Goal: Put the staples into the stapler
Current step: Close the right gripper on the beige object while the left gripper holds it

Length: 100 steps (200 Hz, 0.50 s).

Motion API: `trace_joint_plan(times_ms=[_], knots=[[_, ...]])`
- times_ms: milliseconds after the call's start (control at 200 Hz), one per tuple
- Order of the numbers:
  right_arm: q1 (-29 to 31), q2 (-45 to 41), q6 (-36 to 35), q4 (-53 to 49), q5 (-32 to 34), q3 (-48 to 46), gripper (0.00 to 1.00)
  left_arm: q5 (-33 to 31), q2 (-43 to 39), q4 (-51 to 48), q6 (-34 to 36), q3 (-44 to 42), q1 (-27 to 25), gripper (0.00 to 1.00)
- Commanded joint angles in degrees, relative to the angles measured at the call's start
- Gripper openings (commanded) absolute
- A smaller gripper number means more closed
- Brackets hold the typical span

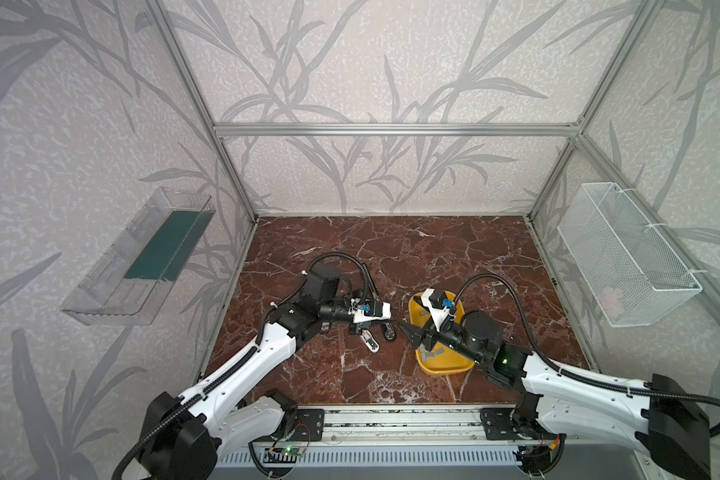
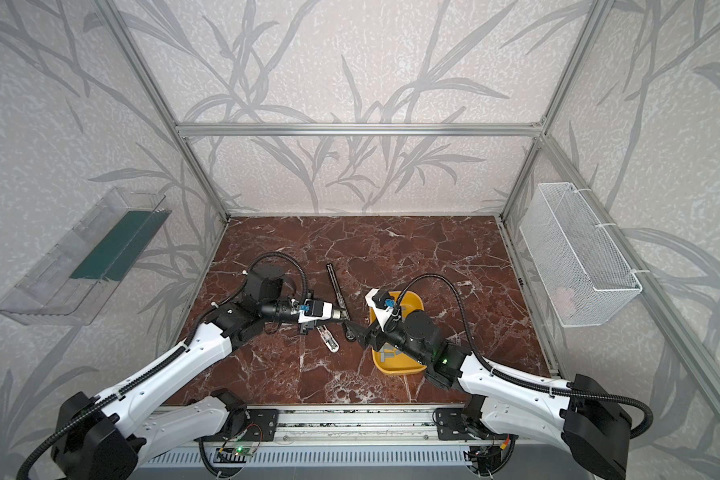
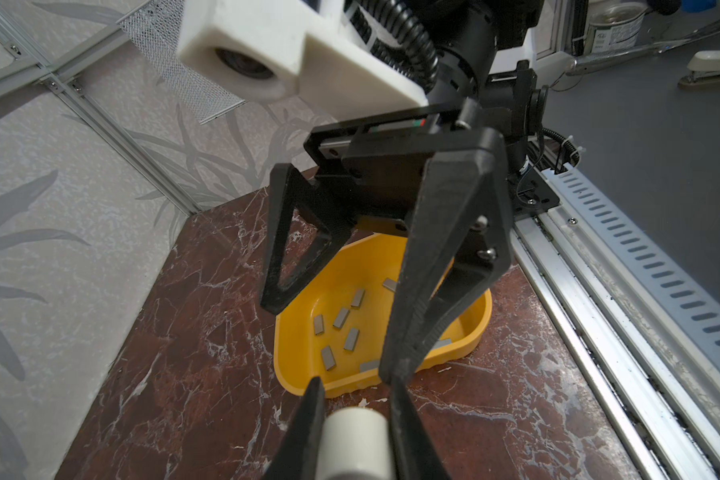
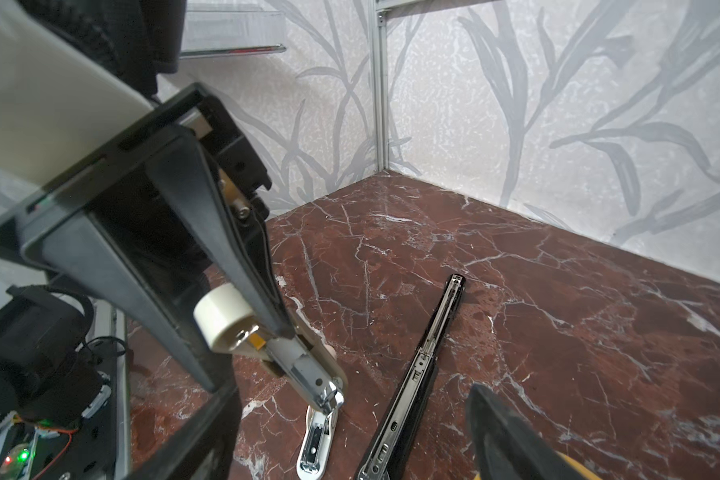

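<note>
Left gripper [image 3: 355, 399] was clamped on the cream stapler [image 4: 304, 365], which was hinged open, with a separate white one lying below on the marble table [image 4: 558, 311]. A long black stapler [image 4: 429, 353] lay opened just beside it. Right gripper [image 3: 333, 338] stood with jaws apart beside the yellow tray [image 3: 470, 328]. The staples [image 3: 341, 318] lay loose inside that tray.

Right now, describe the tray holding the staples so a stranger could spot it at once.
On the red-brown marble table, look right of centre, where the right gripper hangs open. The tray sits there with small grey staples scattered inside. Nothing else on the table is bright yellow.
</note>
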Motion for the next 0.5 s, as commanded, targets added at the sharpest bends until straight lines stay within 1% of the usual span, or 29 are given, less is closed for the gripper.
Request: trace_joint_plan(times_ms=[0, 80, 155, 290, 365, 495], knots=[[0.11, 0.66, -2.56, 4.37, -6.7, -0.61, 0.92, 4.66, 0.05, -0.04, -0.64, 2.04, 0.29, 0.0], [0.09, 1.26, -2.8, 5.61, -8.81, -0.84, 0.98, 6.09, 0.75, -1.31, -0.42, 2.98, 0.26, 0.0], [0.18, 1.83, -2.97, 5.97, -10.07, -0.8, 1.0, 7.66, 1.21, -1.33, -0.71, 3.39, 0.27, 0.0], [0.43, 4.39, -2.44, 6.91, -11.5, -0.29, 1.0, 8.49, 0.98, -2.16, -1.03, 3.48, 0.26, 0.0], [0.54, 6.15, -2.16, 6.72, -11.71, 0.45, 1.0, 8.6, 0.38, -1.05, -1.17, 2.74, 0.21, 0.0], [0.63, 8.33, -1.73, 7.29, -13.75, 1.26, 0.99, 10.73, 0.69, -0.36, -2.58, 3.25, 0.2, 0.0]])
